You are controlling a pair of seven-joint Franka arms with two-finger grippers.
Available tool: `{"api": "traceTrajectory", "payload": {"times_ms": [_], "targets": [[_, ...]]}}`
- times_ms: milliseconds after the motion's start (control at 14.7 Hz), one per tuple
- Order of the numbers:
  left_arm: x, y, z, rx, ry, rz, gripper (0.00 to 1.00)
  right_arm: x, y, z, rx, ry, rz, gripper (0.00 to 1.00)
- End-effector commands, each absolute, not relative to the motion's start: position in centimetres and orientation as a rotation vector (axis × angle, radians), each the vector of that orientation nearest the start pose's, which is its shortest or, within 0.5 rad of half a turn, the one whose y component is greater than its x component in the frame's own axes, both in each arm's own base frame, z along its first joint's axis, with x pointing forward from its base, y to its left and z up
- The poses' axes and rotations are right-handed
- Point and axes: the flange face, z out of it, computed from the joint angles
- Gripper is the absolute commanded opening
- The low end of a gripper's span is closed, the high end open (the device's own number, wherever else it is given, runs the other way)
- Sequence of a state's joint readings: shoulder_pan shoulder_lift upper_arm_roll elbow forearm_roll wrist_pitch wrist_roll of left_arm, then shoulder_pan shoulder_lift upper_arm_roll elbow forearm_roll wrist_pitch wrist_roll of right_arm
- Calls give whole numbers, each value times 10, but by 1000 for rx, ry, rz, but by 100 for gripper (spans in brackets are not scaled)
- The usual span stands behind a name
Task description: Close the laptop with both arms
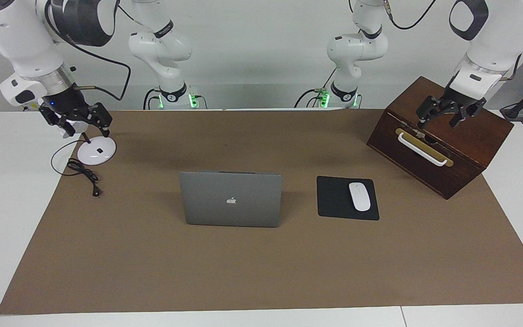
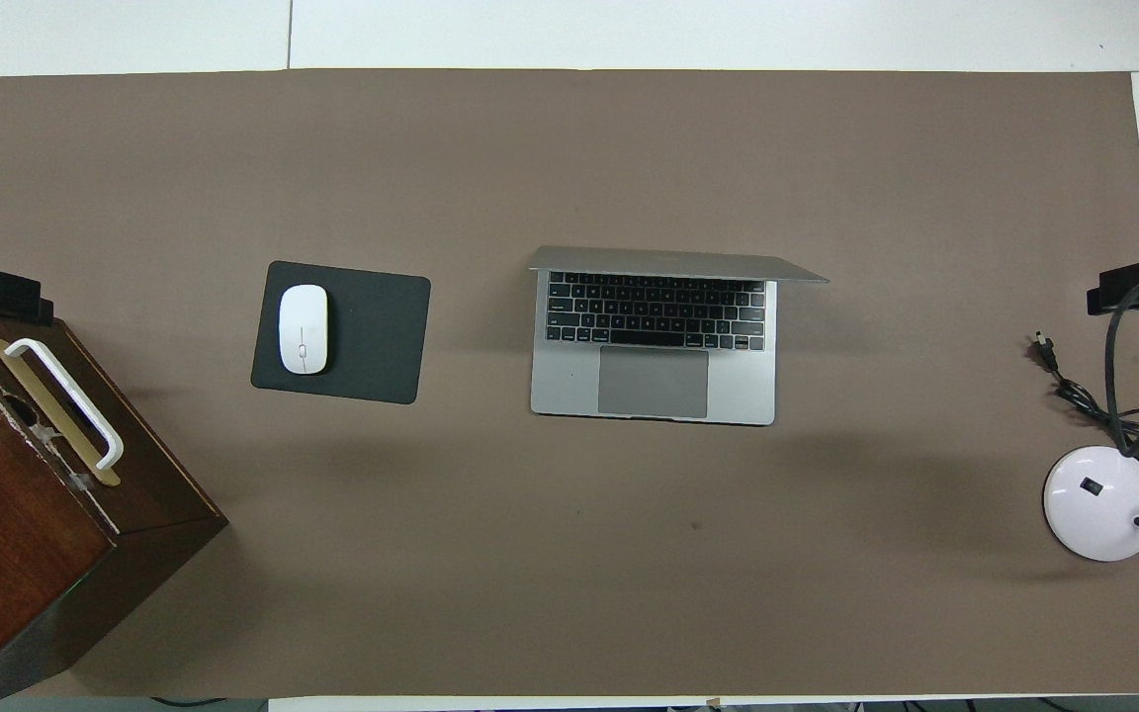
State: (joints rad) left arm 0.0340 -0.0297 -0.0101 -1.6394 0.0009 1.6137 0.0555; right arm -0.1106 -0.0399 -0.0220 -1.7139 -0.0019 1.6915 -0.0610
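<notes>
Nearest the robots, the left claw [image 1: 446, 113] is held over a dark wooden box [image 1: 443, 141] at its own end of the worktop [image 1: 252, 272], fingers spread. The right claw [image 1: 79, 119] is held over a white lamp base [image 1: 96, 150] at its end, seemingly spread too, though this is hard to judge. Both arms appear parked clear of the job. Farther out, at mid-worktop, the laptop [image 1: 231, 199] is seen open, lid upright, untouched. A black mouse pad [image 1: 347, 198] with a white mouse [image 1: 359, 196] is laid beside it.

Both arms raised — left claw [image 1: 450, 112], right claw [image 1: 79, 119] spread.
</notes>
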Motion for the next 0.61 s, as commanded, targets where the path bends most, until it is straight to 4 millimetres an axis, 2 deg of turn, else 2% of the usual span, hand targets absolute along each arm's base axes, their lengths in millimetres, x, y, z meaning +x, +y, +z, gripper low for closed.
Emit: {"api": "traceTrajectory", "payload": {"times_ms": [0,544], "targets": [[543,16,613,-3142,29,-19,100,539,-77,589,-3141,94,-56,100],[543,15,613,-3142,29,-19,100,538,-78,589,-3141,87,-56,100]]}}
